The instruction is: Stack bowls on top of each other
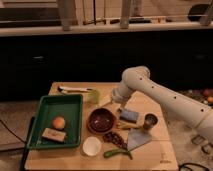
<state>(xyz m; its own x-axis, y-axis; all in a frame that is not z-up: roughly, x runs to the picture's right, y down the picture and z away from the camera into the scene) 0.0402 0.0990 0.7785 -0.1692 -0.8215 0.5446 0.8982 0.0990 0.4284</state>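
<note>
**Table**: wooden, holding all the items below.

**Maroon bowl**: upright at mid-table, just right of the tray. An orange band is seen around its lower edge. This is judged to be the orange bowl beneath it, though it cannot be told for certain whether they are nested.

**Gripper**: at the end of the white arm, placed above and behind the maroon bowl and close beside the green cup. It is apart from both bowls. It is spread open.

**Other items:**
- white bowl in front of the maroon bowl
- blue sponge
- metal cup
- green pepper
- a fruit in the tray

**Step in hand:** the stack is judged to be already made, or nearly so, with nothing seen to be carried.

**Next move:** if the stack is confirmed, only a clear lift away is called for, with care taken not to knock the green cup. If it is not, the maroon bowl is to be gripped by its rim and centred over the orange bowl.
</note>
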